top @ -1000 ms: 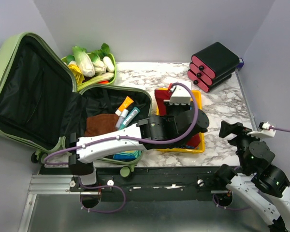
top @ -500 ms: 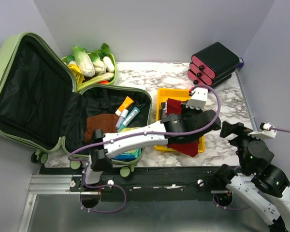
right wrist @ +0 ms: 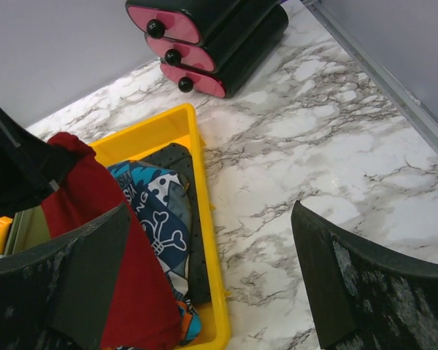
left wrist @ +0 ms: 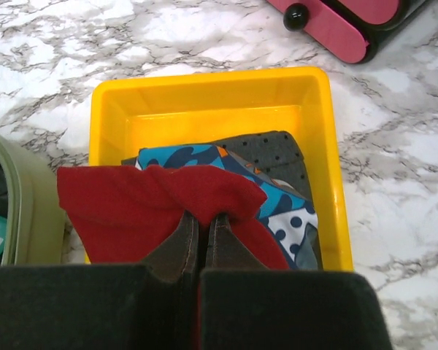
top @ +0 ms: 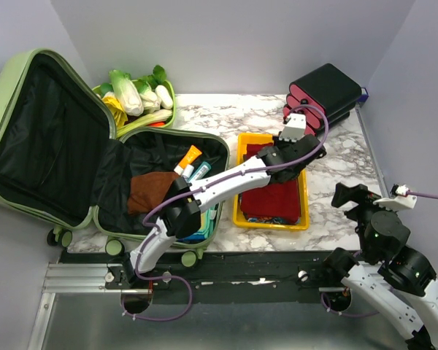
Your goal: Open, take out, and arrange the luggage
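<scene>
The big sage-green hard-shell luggage point(top: 51, 138) lies open at the left of the frame, lid thrown back against the wall, with black fabric lining inside. A crumpled brown cloth point(top: 150, 191) and a few tubes point(top: 193, 164) are still in its lower half. It sits on the white, grey-veined marble table point(top: 336, 146).

The shallow glossy yellow tray point(top: 242, 211) is at centre right. A second ago the red cloth point(top: 274, 197) hung bunched over the tray's near end. The left arm has since reached to the far end, and the cloth is now drawn out along the tray, over a patterned blue fabric point(left wrist: 277, 189).

The left gripper point(left wrist: 202, 233) is pinched tight on the soft red fold. I'd say this piece only needs letting go. The right gripper point(right wrist: 208, 248) gapes wide, holding nothing, at lower right.
</scene>
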### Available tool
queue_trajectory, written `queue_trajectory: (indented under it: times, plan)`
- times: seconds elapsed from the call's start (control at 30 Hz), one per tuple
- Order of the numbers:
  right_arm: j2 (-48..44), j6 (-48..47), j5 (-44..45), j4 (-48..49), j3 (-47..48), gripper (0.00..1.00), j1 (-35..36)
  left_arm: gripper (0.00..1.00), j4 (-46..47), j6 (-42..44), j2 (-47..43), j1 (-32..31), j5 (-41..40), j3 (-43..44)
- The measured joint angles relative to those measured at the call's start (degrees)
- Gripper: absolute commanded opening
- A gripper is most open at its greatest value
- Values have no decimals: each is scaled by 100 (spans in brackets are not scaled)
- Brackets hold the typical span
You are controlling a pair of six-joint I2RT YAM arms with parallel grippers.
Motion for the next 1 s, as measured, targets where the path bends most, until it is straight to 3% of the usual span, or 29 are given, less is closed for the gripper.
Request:
queue_trajectory:
  times: [0.13,0.17,0.23,0.27,0.3,0.47,0.63,0.8,1.0]
  plan:
    - [39,66,57,-90,-28,100,0,35,109,138,337,197,192,199]
    - [74,72,68,-103,-28,100,0,55,129,162,413,225,267,243]
    - [166,90,83,-114,-28,100,0,69,212,229,555,280,442,278]
    - [223,94,85,-114,-28,100,0,90,260,254,599,299,535,278]
    - [291,94,83,-118,-28,100,0,99,297,289,634,317,632,278]
    - [673,96,-13,-109,-28,100,0,99,452,494,647,345,988,341]
    - [1097,-50,-713,129,-26,100,-2,99,472,634,343,389,1147,315]
    - [1987,-175,-1740,428,79,100,-2,99,389,627,-1130,664,1110,-715]
    - [3158,-409,-2697,1034,149,100,-4,99,184,87,-3853,1506,901,-3123]
